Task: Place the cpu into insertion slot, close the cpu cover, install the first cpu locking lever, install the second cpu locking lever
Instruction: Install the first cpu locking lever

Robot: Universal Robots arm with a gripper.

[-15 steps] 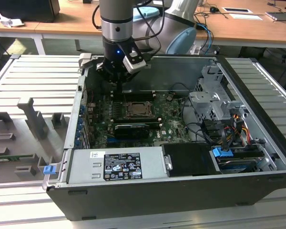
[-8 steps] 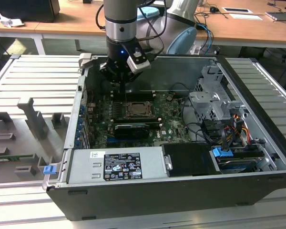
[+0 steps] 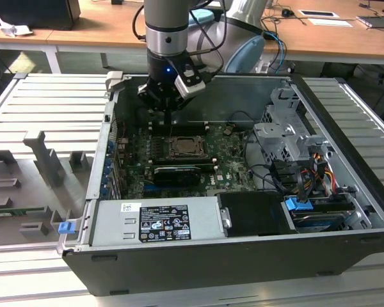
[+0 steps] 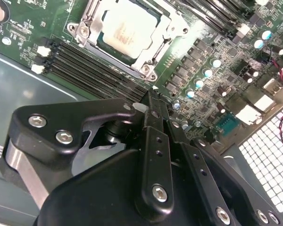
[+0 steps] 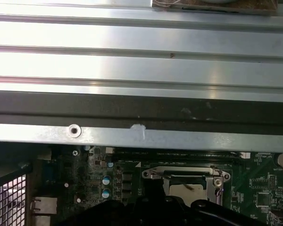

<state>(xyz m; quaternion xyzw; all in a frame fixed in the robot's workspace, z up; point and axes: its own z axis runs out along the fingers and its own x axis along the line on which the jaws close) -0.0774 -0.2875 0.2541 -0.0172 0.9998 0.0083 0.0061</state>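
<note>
The cpu (image 4: 127, 28), a pale tan-silver square, lies in the insertion slot (image 3: 187, 147) on the green motherboard. The silver cpu cover (image 4: 153, 49) lies flat over it and frames its face. In the first wrist view the insertion slot (image 5: 186, 181) shows past the case rim. My black gripper (image 4: 152, 98) hangs over the long black memory slots (image 4: 94, 70), just off the socket's edge, with its fingers pressed together and nothing between them. In the exterior view the gripper (image 3: 169, 119) is just behind the socket, toward the case's far wall. The locking levers lie flat along the cover's sides.
The open computer case sits on a grey ribbed table (image 3: 45, 109). A silver power supply (image 3: 157, 220) fills the near side. A metal drive cage (image 3: 285, 134) and coloured cables (image 3: 307, 173) stand at the exterior view's right. A black card (image 3: 173, 174) lies near the socket.
</note>
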